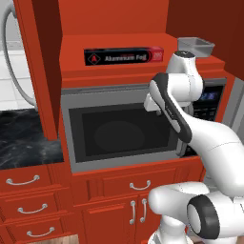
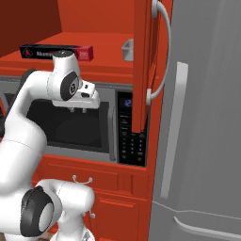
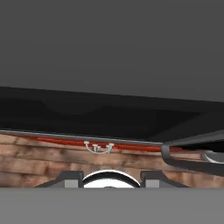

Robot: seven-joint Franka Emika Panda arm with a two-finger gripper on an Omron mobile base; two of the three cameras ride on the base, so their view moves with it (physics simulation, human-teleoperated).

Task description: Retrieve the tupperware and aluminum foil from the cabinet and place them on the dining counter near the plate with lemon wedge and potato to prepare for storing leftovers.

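Left base view shows the cabinet [image 1: 114, 52] standing open above the microwave [image 1: 121, 131], with the aluminum foil [image 1: 124, 56] lying lengthwise on the shelf toward its front edge and the tupperware [image 1: 195, 46] further right on the same shelf, partly hidden behind the arm. In the right base view the open cabinet door [image 2: 143, 66] hangs edge-on beside the grey refrigerator [image 2: 202, 117], and the tub sits just inside that door. The gripper [image 2: 77, 109] hangs in front of the microwave's dark window, below the shelf and pointing downward; its fingers are too small to read here, so I cannot tell whether it is spread or closed, and nothing appears to be held.

Judging from this, the door-opening part is done and neither item has been fetched yet: the step in hand is reaching for the first one. The next move calls for raising the hand to shelf height, turning the wrist to face inward, and closing across the foil box's narrow width without nudging it deeper.
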